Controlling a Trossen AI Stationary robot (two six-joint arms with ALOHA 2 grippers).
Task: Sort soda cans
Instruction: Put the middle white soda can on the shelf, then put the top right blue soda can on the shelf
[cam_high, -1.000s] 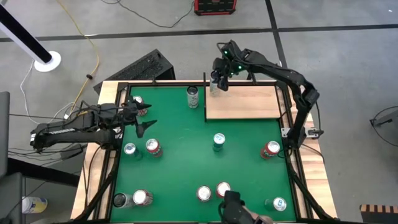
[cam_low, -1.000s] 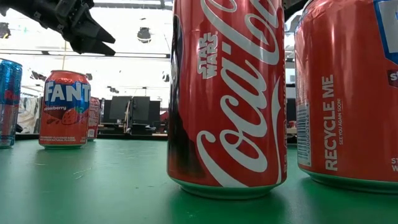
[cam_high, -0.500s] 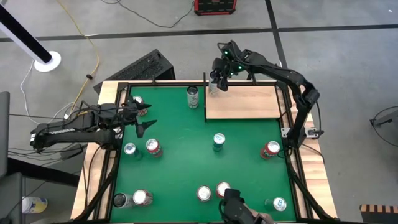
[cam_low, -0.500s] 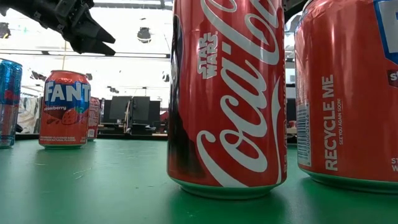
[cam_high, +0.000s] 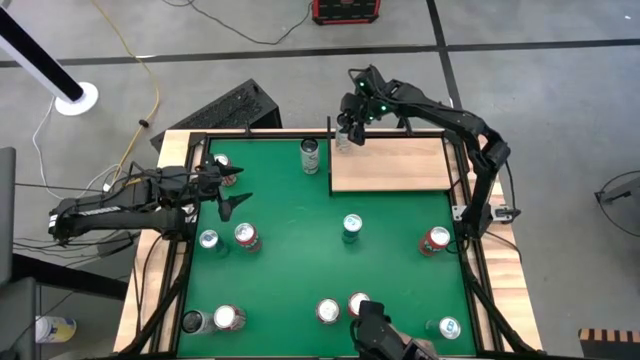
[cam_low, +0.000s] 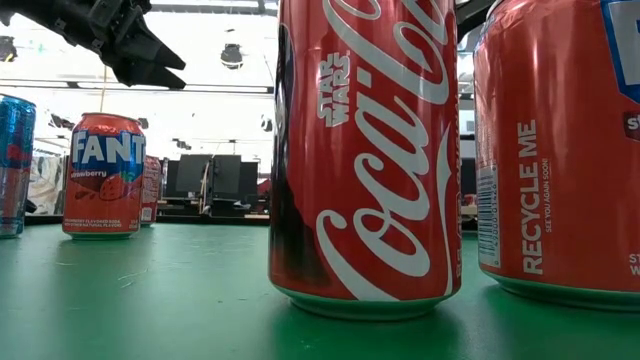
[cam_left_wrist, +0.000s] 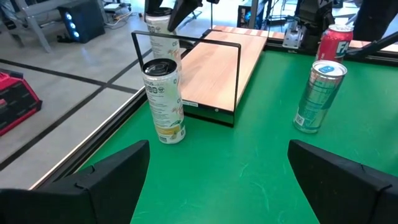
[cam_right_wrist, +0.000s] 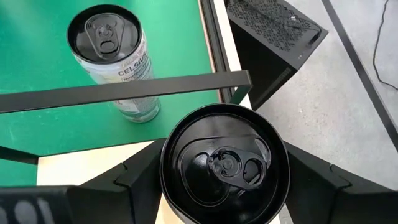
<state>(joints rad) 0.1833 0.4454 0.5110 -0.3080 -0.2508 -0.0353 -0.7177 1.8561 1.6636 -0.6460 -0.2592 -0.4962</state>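
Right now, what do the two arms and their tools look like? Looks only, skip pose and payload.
Both arms are dark, nearly black, slim and jointed. The left tool ends in two tapered, pointed black fingers, matte and unmarked. The left arm's forearm carries small white lettering, too small to read. The right tool has the same black fingers, and a green light glows near its wrist.

"Coca-Cola" and "Fanta" on red cans (cam_low: 365, 150) (cam_low: 104, 175); "CELSIUS" on white can (cam_right_wrist: 118, 59)

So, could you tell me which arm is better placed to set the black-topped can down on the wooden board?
The right. Its gripper already holds the black-topped can at the wooden board's far corner, while the left gripper hovers open above the green mat.
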